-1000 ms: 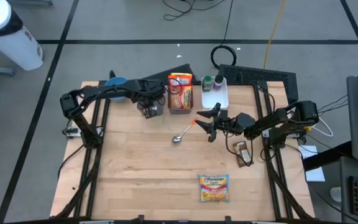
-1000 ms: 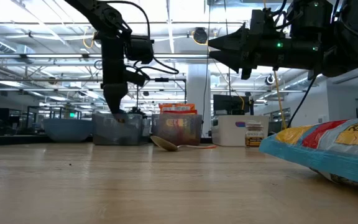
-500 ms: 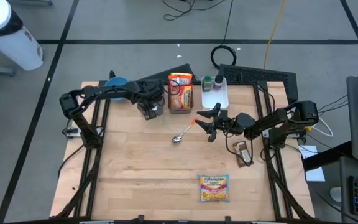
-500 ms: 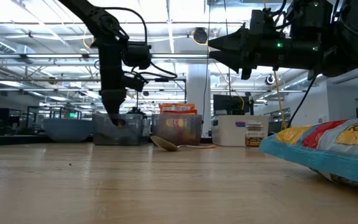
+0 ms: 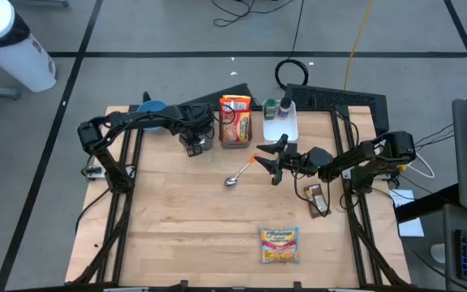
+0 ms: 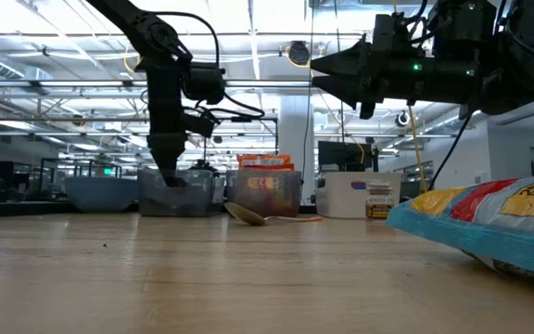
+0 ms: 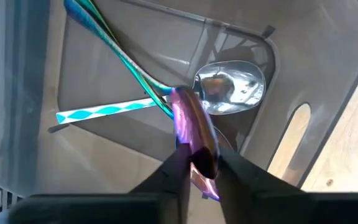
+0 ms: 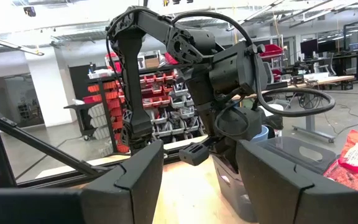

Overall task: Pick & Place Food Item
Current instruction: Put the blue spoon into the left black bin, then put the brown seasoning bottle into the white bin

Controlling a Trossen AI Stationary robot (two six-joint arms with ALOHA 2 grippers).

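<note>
My left gripper (image 5: 194,144) reaches down into a clear bin (image 5: 193,134) at the table's far side and is shut on an iridescent spoon (image 7: 194,134). A silver spoon with a teal-patterned handle lies on the bin's floor. My right gripper (image 5: 269,160) hangs open above the table's middle, pointing toward the left arm, with nothing between its fingers (image 8: 135,174). A ramen packet (image 5: 280,244) lies flat near the front edge. A second clear bin (image 5: 235,122) beside the first holds red packets. My left gripper pinches the spoon's wide purple end (image 7: 199,163) between its two fingers, coming from above and pointing steeply down into the bin. The spoon's thin teal stem (image 7: 114,43) slants away toward the bin's wall; its far end runs out of the picture.
A loose spoon (image 5: 235,178) lies mid-table under the right arm, and a wrapped bar (image 5: 318,199) lies at the right. A blue bowl (image 5: 151,107) and a white container (image 5: 280,122) with small bottles stand along the far edge. Bare wood spreads across the near left.
</note>
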